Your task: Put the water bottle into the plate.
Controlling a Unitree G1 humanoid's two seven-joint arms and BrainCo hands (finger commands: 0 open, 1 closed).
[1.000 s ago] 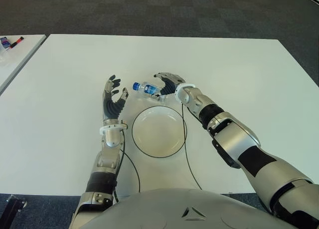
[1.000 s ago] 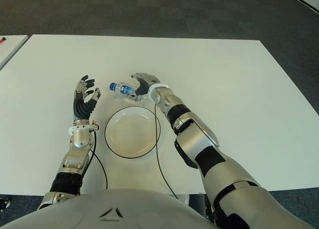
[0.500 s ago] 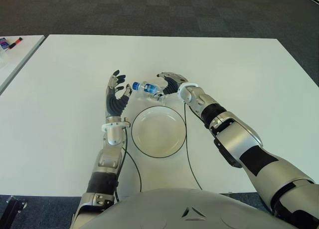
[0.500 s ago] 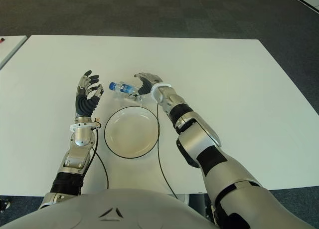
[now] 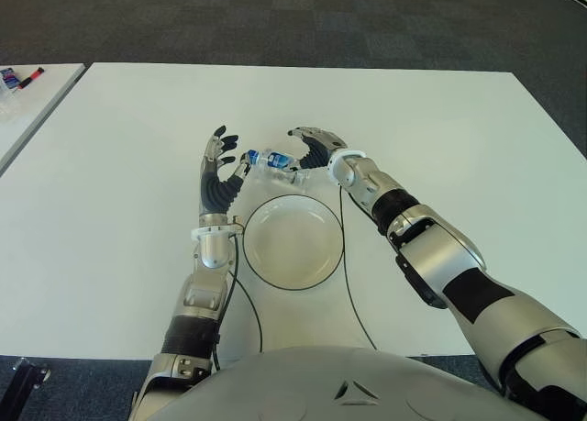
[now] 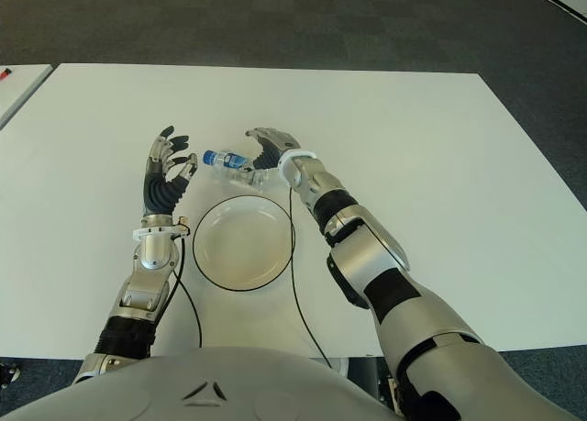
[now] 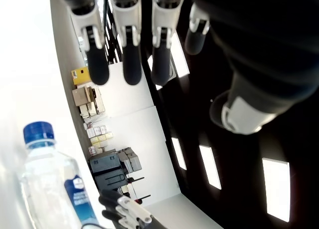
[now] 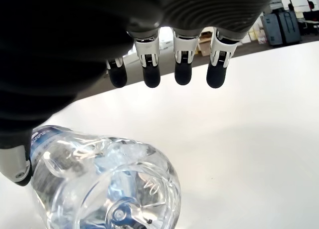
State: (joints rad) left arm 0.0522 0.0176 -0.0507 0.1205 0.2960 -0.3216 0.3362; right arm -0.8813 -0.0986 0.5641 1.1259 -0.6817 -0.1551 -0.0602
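Note:
A small clear water bottle (image 5: 273, 162) with a blue cap and label lies on its side on the white table (image 5: 440, 137), just beyond the plate, cap pointing to my left. My right hand (image 5: 308, 146) hovers over its base end; in the right wrist view the fingers (image 8: 182, 64) stretch out straight above the bottle (image 8: 109, 184) without closing on it. My left hand (image 5: 221, 162) stands upright beside the cap with fingers spread, holding nothing. The bottle (image 7: 52, 181) shows close by in the left wrist view. The round white plate (image 5: 293, 247) with a dark rim lies between both forearms.
Thin black cables (image 5: 347, 274) trail from both wrists along the plate's sides toward my body. A second white table at the far left carries markers (image 5: 20, 76). Dark carpet lies beyond the table's far edge.
My left hand has moved right and forward, closing in on the bottle's cap. The right hand's fingers have stayed straight over the bottle, which has barely shifted.

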